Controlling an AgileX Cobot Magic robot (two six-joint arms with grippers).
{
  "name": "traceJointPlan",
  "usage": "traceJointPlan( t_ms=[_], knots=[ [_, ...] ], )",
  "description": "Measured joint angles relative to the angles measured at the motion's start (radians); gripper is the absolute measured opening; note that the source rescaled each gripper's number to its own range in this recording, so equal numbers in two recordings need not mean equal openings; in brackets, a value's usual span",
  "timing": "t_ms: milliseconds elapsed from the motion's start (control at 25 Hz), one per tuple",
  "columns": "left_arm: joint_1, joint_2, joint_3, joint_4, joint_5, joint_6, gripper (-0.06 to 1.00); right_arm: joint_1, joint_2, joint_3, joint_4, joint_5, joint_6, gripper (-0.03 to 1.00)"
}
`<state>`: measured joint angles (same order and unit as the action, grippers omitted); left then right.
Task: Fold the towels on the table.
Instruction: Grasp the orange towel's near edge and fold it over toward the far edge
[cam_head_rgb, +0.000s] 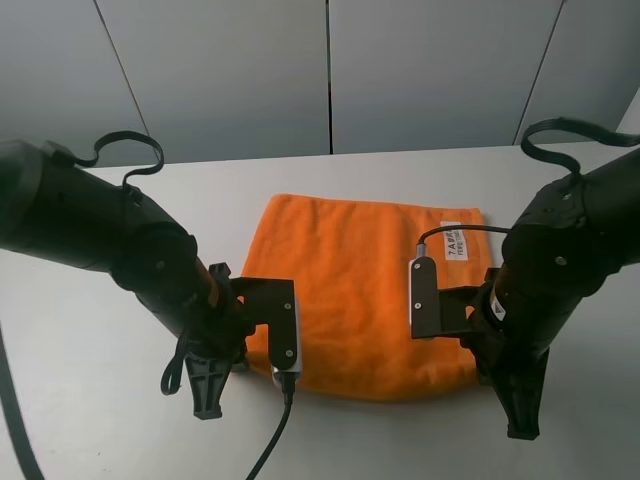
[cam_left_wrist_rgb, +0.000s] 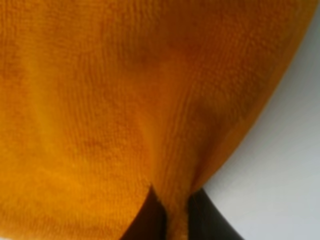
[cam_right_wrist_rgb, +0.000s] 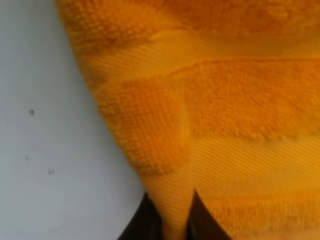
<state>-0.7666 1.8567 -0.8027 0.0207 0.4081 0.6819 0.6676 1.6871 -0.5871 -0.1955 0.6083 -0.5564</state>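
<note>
The orange towel (cam_head_rgb: 360, 290) bears one white label (cam_head_rgb: 453, 241) near its far right corner. The label has dark print, but the letters are too small to read.

There is one towel, lying mostly flat near the middle of the white table (cam_head_rgb: 90, 330), its far edge toward the grey wall panels (cam_head_rgb: 220, 70). Two black arms reach in, one at each near corner of the cloth. Each carries one gripper and one wrist camera on a black bracket.

The left gripper (cam_left_wrist_rgb: 172, 222) is clamped on the towel. In the left wrist view a ridge of orange terry runs down between its two dark fingers (cam_left_wrist_rgb: 142, 220) and is pinched there. The right gripper (cam_right_wrist_rgb: 176, 222) is also pressed together on the towel, with a narrow fold near the woven hem band squeezed between its two dark fingers (cam_right_wrist_rgb: 145, 222).

In the high view the towel's near edge is lifted a little off the table and sags between the two arms. One black cable (cam_head_rgb: 270, 440) trails from the left camera toward the near edge of the table.
</note>
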Motion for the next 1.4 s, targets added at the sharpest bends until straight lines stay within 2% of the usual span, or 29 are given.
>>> traceJointPlan(
  t_ms=[240,480,640,760,1000,1280,1400],
  knots=[
    [0.000,-0.121,0.002,0.002,0.063,0.000,0.01,0.000,-0.081,-0.024,-0.013,0.097,0.007,0.00],
    [0.000,-0.165,0.002,0.102,0.104,-0.100,0.01,0.000,-0.139,-0.096,-0.063,0.198,0.020,0.00],
    [-0.001,-0.177,-0.039,0.141,0.147,-0.126,0.00,0.000,-0.144,-0.129,-0.116,0.238,0.034,0.00],
    [-0.001,-0.182,-0.074,0.191,0.162,-0.133,0.00,0.000,-0.144,-0.145,-0.177,0.244,0.060,0.00],
    [-0.001,-0.183,-0.139,0.299,0.161,-0.213,0.00,0.000,-0.146,-0.147,-0.295,0.244,0.110,0.00],
    [-0.001,-0.183,-0.153,0.466,0.092,-0.378,0.00,0.000,-0.147,-0.199,-0.467,0.244,0.183,0.00],
    [0.027,-0.183,-0.153,0.525,0.070,-0.458,0.00,0.000,-0.149,-0.226,-0.516,0.224,0.192,0.00]
  ],
)
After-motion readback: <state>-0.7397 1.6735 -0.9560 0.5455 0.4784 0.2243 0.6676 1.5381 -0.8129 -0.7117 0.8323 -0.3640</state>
